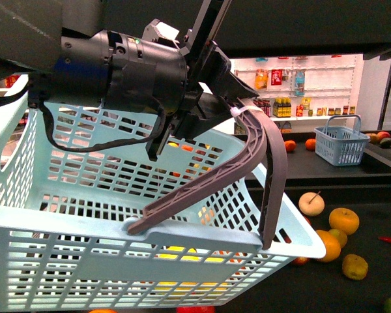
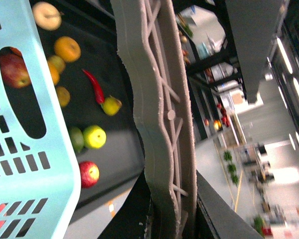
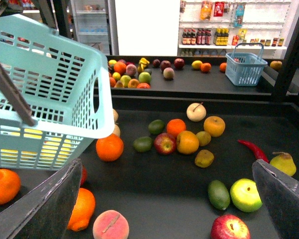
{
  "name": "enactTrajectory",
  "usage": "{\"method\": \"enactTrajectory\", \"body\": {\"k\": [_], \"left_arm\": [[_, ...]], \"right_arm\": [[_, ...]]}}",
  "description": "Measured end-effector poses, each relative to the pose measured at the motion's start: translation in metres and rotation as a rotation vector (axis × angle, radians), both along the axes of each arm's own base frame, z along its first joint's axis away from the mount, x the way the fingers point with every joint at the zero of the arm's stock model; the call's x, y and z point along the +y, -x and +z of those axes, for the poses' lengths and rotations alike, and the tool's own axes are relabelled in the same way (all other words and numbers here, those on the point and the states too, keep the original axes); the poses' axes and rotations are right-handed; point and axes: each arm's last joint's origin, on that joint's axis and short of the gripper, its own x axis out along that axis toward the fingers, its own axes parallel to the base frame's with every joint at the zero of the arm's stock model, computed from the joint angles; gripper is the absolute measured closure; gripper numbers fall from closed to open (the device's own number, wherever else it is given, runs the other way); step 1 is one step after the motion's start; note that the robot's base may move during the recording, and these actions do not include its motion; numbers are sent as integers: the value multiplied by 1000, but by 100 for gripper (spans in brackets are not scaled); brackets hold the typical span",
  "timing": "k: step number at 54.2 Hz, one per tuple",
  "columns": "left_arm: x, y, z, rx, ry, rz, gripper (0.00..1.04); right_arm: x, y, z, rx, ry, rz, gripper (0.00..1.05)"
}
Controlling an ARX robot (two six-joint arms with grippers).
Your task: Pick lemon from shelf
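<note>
Two grippers: left gripper [image 1: 233, 109] clamped on handle [image 1: 208, 189] of basket [image 1: 85, 235]; right gripper [image 3: 165, 164] spread wide, empty. Lemon [image 3: 204, 158] spotted on shelf [image 3: 289, 129], right of basket. Approach stage, prob.; next it's to be reached & pinched.

Front view close behind basket [image 1: 85, 261]; both wrist views over shelf [image 3: 164, 194].

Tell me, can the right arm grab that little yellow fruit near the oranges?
Probably yes. The right gripper is open above the shelf, and the little yellow fruit lies uncovered ahead of it. The basket, held by the left gripper, hangs off to the side.
</note>
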Motion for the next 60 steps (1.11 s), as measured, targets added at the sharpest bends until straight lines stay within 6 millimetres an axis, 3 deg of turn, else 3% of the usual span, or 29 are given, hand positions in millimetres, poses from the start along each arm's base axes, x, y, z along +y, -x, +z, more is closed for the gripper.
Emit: {"method": "enactTrajectory", "body": {"k": [7,13,24,39,60], "left_arm": [[6,-5,3,24,58,140,93],[23,-14,9,-4,120,244,93],[87,-32,15,-83,340,551,93],[171,-38,28,-225,577,816,93],[265,-43,0,-254,682,946,93]], "right_arm": [[0,0,0,0,0,-1,2],[0,0,0,0,-1,0,2],[0,0,0,0,-1,-1,2],[0,0,0,-1,-1,0,2],[0,0,0,-1,-1,0,2]]}}
